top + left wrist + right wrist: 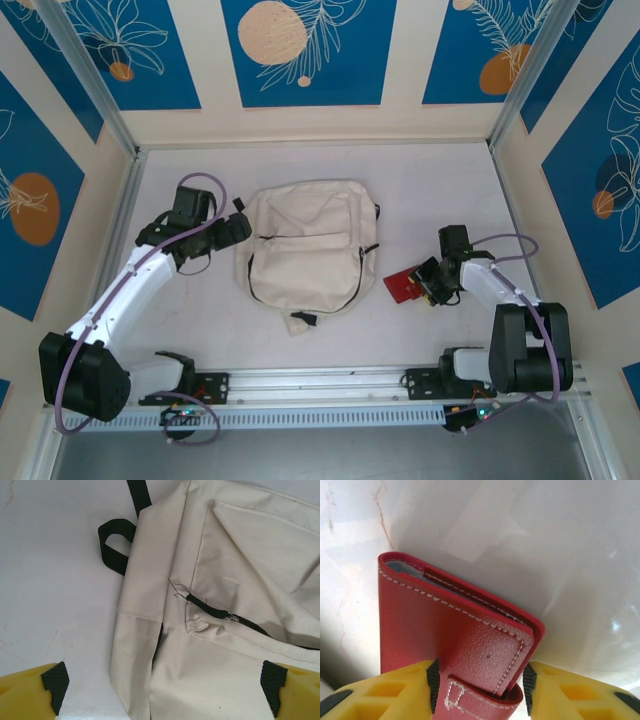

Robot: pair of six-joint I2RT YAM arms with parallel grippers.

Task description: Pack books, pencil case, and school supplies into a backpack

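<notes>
The cream-white backpack (305, 250) lies flat in the middle of the table with its black zippers closed. My left gripper (240, 225) hovers at its upper left edge. In the left wrist view that gripper (165, 680) is wide open over the backpack fabric (240, 555), with nothing between its fingers. The small dark-red pencil case (402, 288) sits just right of the backpack. My right gripper (480, 687) is closing on the pencil case (445, 630) at its strap end, not yet gripping it. The books are out of view.
A black strap loop (115, 545) sticks out from the backpack's side onto the white table. A zipper pull (231, 617) rests at the end of a black zipper. A metal rail (320, 385) runs along the near edge, and side walls enclose the table.
</notes>
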